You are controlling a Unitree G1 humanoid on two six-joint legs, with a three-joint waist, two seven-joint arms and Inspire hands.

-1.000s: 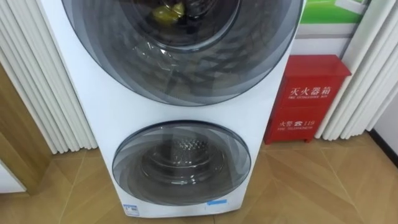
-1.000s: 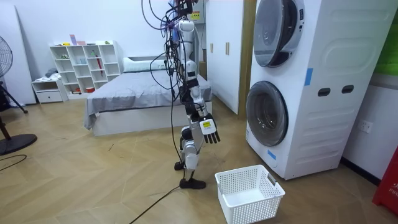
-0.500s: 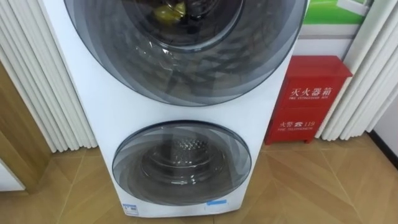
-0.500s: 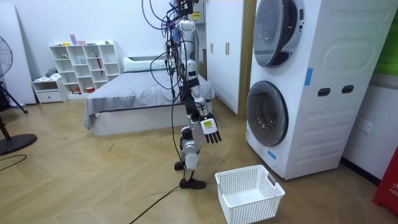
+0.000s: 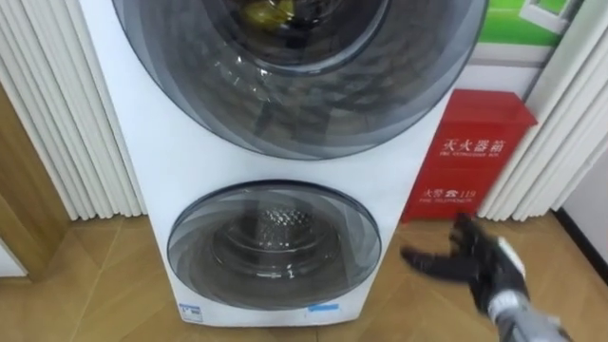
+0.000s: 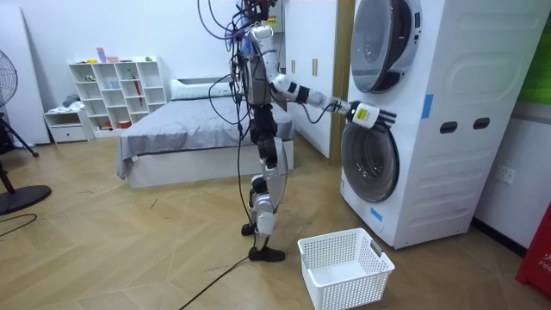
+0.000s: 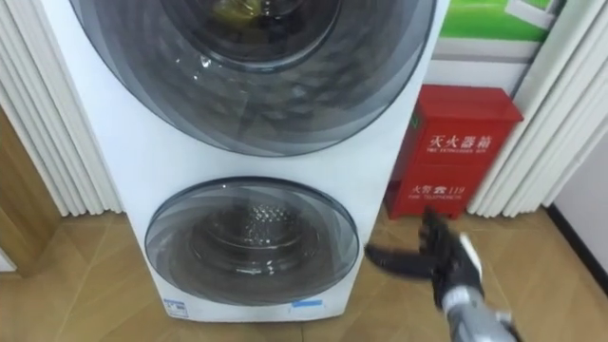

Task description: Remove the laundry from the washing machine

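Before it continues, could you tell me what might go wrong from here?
Both the upper door and lower door are shut, so the open right hand may bump glass. The yellow clothes lie behind the upper door, yet the hand is nearer the lower one; it might open the wrong one.

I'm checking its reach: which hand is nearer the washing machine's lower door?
Right. The right hand, fingers spread, hangs just off the right edge of the lower door; the left arm is not stretched toward the washing machine.

wood floor [image 6: 129, 245] | washing machine [image 6: 448, 172] | basket [image 6: 353, 289] (white) | red box [image 5: 470, 157]
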